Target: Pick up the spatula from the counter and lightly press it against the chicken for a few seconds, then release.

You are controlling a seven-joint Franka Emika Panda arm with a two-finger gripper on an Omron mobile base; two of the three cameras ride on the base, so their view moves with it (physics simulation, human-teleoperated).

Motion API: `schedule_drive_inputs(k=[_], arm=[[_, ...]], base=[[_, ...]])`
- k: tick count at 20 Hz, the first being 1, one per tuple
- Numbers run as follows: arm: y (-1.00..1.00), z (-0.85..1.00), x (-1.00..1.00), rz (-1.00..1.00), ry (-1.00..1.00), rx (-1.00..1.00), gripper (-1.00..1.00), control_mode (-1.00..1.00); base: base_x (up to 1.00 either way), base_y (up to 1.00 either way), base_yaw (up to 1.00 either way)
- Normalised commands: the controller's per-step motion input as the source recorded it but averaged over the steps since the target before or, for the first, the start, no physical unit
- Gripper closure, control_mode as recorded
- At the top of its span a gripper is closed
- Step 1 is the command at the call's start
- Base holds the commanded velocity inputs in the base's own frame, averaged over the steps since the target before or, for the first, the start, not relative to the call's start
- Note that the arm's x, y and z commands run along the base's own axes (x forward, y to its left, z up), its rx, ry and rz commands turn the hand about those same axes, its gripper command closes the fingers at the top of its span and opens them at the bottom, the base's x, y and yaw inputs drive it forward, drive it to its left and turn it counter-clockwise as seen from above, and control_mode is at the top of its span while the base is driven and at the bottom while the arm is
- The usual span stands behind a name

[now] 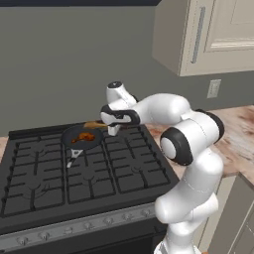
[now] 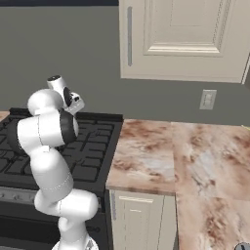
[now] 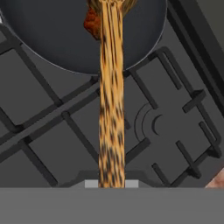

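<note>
At the upper middle of the left base view, the gripper (image 1: 113, 130) was clenched on the wooden handle of the spatula (image 3: 111, 109), so the pickup looked done: the tool was off the surface (image 1: 239, 135) and hung over the stove (image 1: 89, 171). In the hand view its handle ran from the bottom centre straight up into the dark pan (image 3: 144, 48) at the top of the frame. There its broad end overlapped the reddish chicken (image 3: 91, 22). Whether the blade was actually pressing on the meat or only hovering above it could not be told, since the frame's top edge cut it off. By my reading, the press was yet to begin, and the hold and the release remained.
</note>
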Motion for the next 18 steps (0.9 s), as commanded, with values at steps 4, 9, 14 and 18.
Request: schedule_drive_inputs(k=[4,9,14,18], arm=[[0.07,-0.15,0.35,0.12,0.00,0.00,1.00,-1.00],[0.10,-0.14,0.40,0.11,0.00,0.00,1.00,-1.00],[0.07,-0.21,0.37,0.10,0.00,0.00,1.00,-1.00],[0.11,-0.22,0.33,0.09,0.00,0.00,1.00,-1.00]], base=[[0.00,0.00,0.00],[0.00,0.00,0.00],[0.00,0.00,0.00],[0.00,0.00,0.00]])
